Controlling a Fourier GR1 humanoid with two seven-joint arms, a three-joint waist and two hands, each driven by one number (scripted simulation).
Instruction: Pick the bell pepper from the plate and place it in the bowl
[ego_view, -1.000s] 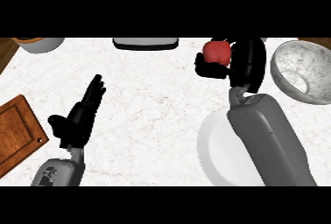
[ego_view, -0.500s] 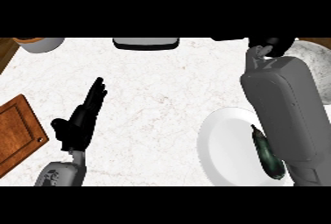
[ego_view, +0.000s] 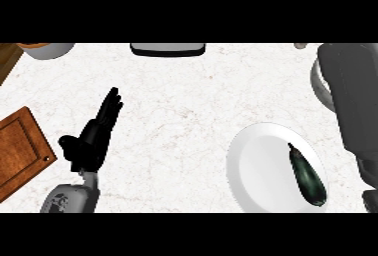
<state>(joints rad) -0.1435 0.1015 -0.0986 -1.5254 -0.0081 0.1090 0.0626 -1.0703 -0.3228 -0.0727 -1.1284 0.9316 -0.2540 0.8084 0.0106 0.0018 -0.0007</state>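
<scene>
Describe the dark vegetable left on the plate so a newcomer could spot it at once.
Find the white plate at the counter's lower right, beside the grey right forearm. On its right half lies a long dark green vegetable, pointed end up. It is the only thing on the plate, slim and glossy.

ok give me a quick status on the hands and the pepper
Left hand open, resting over the counter. Right hand out of view, only its forearm shows, over the bowl. Bell pepper not visible. White plate holds a dark zucchini.
</scene>
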